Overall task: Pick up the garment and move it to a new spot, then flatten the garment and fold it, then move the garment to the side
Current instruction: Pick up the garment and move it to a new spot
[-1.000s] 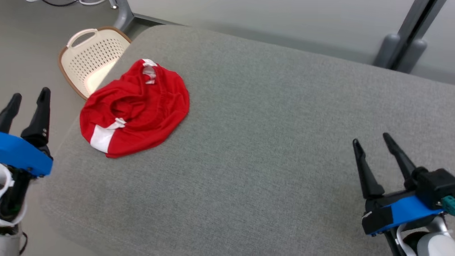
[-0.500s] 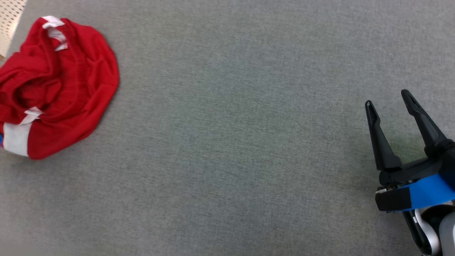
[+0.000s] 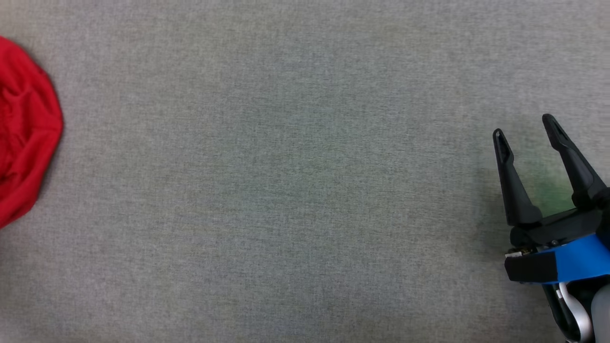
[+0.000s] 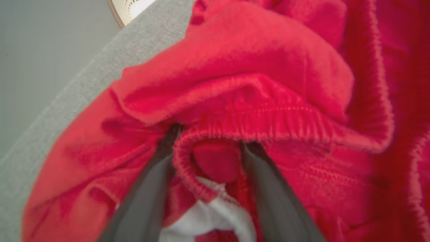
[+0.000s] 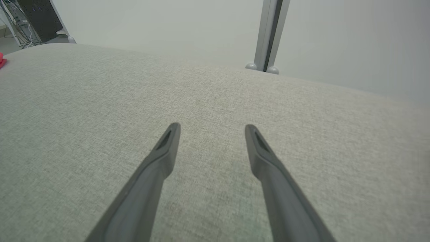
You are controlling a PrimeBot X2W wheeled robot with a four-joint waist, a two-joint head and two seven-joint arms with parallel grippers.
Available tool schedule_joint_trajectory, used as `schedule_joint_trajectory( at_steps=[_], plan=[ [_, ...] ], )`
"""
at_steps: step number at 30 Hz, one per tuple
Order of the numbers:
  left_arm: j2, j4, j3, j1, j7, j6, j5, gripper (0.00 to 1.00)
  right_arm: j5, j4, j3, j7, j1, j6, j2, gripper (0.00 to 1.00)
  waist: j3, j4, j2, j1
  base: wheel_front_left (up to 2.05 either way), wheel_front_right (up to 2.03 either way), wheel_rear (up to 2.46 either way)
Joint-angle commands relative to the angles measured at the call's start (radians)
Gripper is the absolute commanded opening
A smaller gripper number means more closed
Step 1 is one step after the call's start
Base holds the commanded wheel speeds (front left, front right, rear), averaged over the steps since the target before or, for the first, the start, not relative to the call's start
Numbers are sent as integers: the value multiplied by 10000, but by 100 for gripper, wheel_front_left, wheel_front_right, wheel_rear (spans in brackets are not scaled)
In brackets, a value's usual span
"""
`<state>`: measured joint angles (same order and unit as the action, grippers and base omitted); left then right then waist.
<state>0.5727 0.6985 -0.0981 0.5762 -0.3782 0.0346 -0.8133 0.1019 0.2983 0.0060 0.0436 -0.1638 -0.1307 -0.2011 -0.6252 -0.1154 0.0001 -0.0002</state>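
Observation:
The garment is a crumpled red piece with white trim, lying at the left edge of the head view on the grey padded table. In the left wrist view the garment is very close. My left gripper is pushed down into it, its two fingers apart on either side of a bunched fold of the elastic waistband, with a white patch just below. My right gripper hovers open over bare table at the right, far from the garment. The right wrist view shows that gripper with nothing between its fingers.
A cream perforated basket stands beyond the table's left edge, over grey floor. A grey post rises behind the table's far edge. The table's middle and right side are bare grey cloth.
The head camera has swung, so the garment now sits at the picture's left edge and the left gripper has left that picture. The right gripper has stayed open but moved lower and sideways.

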Motion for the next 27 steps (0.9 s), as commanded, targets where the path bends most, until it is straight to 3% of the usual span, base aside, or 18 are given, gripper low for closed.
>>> schedule_joint_trajectory(
  at_steps=[1,10,16,21,27],
  plan=[
    [-437,510,317,-251,-411,-22,45,0,57,-56,-31,-96,-52,-2,53,100,181,94,-1,2,0,0,0],
    [791,-658,467,-40,795,500,781,0,355,-923,321,-564,24,-2,371,100,1679,335,-1,2,0,0,0],
    [1384,-2501,911,218,522,639,1231,0,503,-1614,434,-844,341,-3,676,100,3047,528,-1,2,0,0,0],
    [1267,-4384,1497,686,9,591,1472,0,688,-2135,689,-1095,493,-2,888,100,4197,739,-1,2,0,0,0],
    [630,-6540,2296,1414,-753,530,1371,0,901,-2492,765,-1266,712,-3,1099,100,4974,1107,-1,2,0,0,0]
  ],
)
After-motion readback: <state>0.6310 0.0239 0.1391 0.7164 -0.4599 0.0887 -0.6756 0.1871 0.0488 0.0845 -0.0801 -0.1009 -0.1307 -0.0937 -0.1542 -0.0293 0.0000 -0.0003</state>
